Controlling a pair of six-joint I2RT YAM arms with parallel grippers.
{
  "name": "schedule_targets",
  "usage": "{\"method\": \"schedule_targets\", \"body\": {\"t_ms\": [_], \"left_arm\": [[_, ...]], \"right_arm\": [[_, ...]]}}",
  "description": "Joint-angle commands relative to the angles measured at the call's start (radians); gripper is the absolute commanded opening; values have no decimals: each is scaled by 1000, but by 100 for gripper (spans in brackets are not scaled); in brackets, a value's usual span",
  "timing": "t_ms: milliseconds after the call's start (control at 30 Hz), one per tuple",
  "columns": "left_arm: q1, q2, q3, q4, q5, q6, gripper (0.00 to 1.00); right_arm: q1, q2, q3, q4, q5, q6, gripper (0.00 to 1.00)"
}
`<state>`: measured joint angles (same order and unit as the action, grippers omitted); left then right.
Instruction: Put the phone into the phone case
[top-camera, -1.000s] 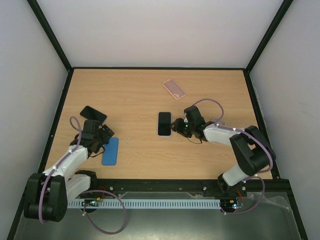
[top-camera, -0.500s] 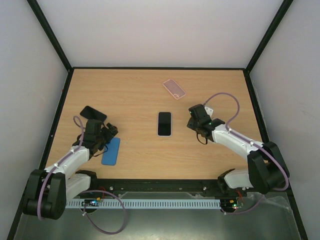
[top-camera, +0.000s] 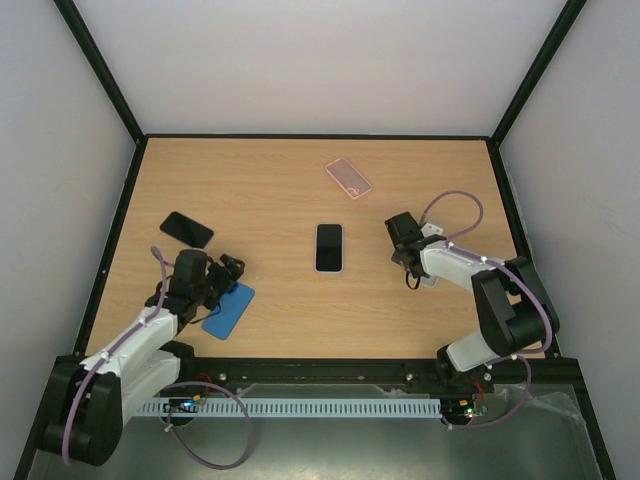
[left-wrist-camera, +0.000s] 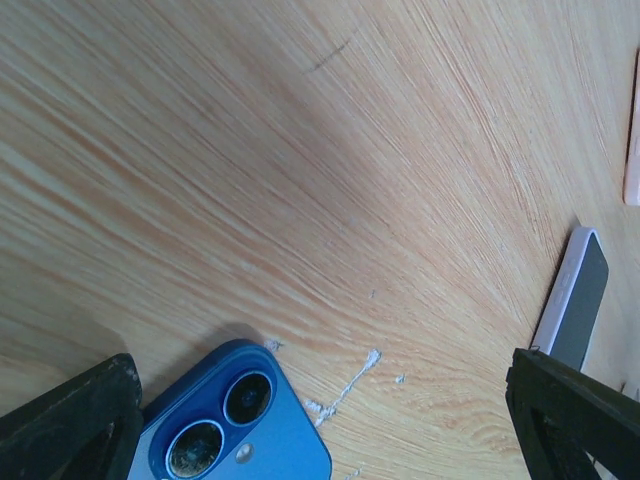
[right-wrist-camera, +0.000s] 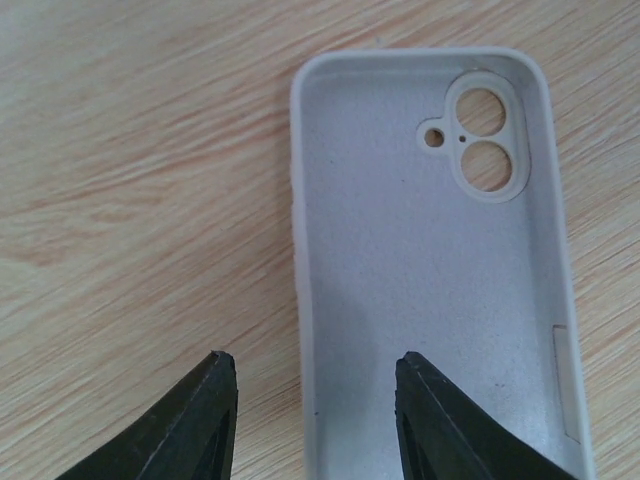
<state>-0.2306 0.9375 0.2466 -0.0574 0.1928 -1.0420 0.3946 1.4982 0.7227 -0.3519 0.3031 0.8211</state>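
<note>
Wooden worktop (top-camera: 280, 190). White phone case (right-wrist-camera: 430, 260) lay hollow-up; right end effector (right-wrist-camera: 315, 400) stood jaws apart, astride the case's long rim. Blue phone (left-wrist-camera: 235, 430) lay cameras-up, well apart from the case, between the wide-spread jaws of the left end effector (left-wrist-camera: 320, 385).

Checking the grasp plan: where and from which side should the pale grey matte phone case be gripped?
Probably the long wall away from the camera holes, from above. The pale grey matte phone case lies flat, open side up, so only its thin rim can be pinched; the right hand straddles that wall.
</note>
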Motion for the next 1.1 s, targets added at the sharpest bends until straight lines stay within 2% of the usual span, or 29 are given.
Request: {"method": "schedule_targets", "body": {"t_ms": [0, 200, 400, 533, 800, 967, 1067], "left_arm": [[-8, -13, -64, -274, -2, -56, 99], [-8, -54, -10, -400, -122, -70, 99], [-9, -72, 20, -511, -193, -98, 99], [-24, -105, 3, -553, -127, -98, 99], [-133, -226, -38, -589, -68, -194, 99], [-240, -271, -66, -557, -48, -302, 99], [-294, -261, -91, -475, -20, -353, 99]], "right_arm": [[-3, 23, -34, 30, 52, 14, 42], [-3, 60, -61, 67, -5, 11, 36], [-3, 51, -84, 76, -45, -21, 22], [-3, 22, -107, 82, -93, -40, 14], [-2, -96, -162, 110, -282, -80, 4], [6, -219, -230, 194, -492, -93, 2], [31, -259, -250, 182, -534, -76, 2]]}}
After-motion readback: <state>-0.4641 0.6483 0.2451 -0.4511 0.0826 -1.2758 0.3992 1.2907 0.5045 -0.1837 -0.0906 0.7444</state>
